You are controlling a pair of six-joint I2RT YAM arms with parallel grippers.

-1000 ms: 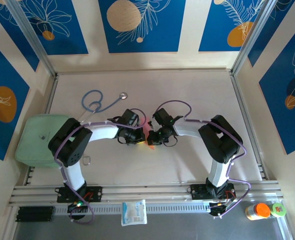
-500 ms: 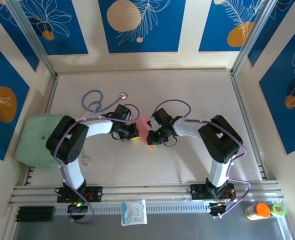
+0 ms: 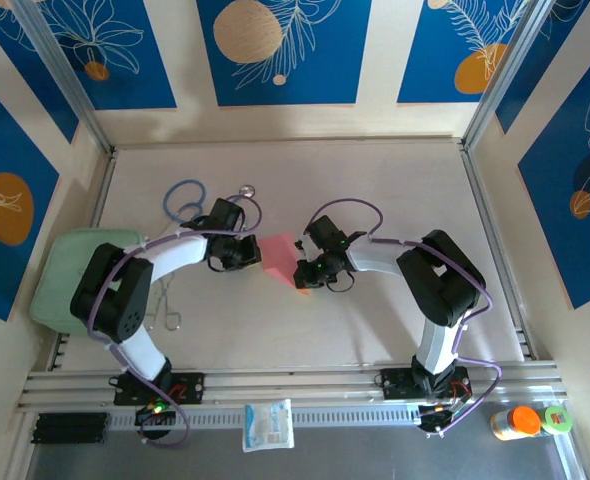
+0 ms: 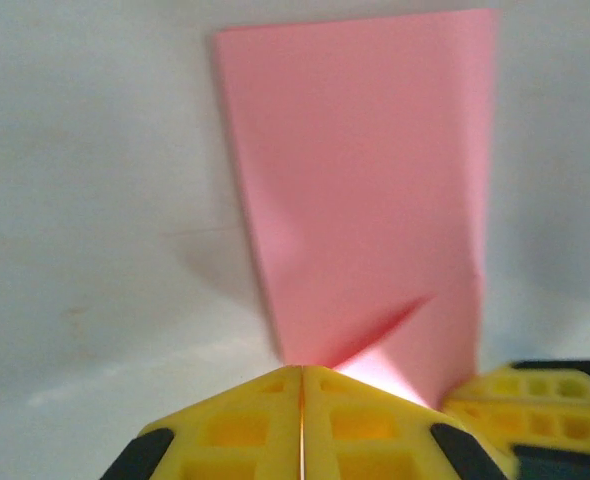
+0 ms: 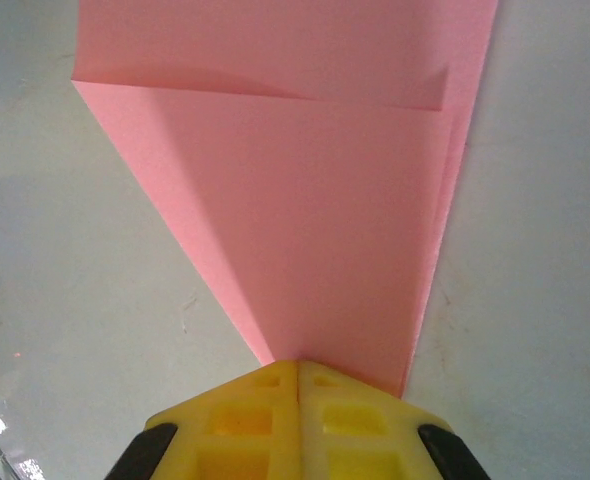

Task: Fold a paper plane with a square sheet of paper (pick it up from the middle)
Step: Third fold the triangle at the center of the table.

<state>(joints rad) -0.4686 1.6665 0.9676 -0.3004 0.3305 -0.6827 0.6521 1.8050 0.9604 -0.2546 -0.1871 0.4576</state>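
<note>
At the middle of the desk [image 3: 395, 190], left gripper [image 4: 301, 376] and right gripper [image 5: 298, 368] are shut, only the right one pinching the folded paper [image 3: 278, 252] at an edge.

Lab cell: railed table [image 3: 375, 190], blue-patterned wall panels [image 3: 285, 55]

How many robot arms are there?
2. The left arm is bolted at the near left, the right arm at the near right; both reach to the pink paper between them.

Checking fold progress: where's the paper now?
In the top view the paper sits mid-table, pinched by the right gripper only, right of the stethoscope.
</note>
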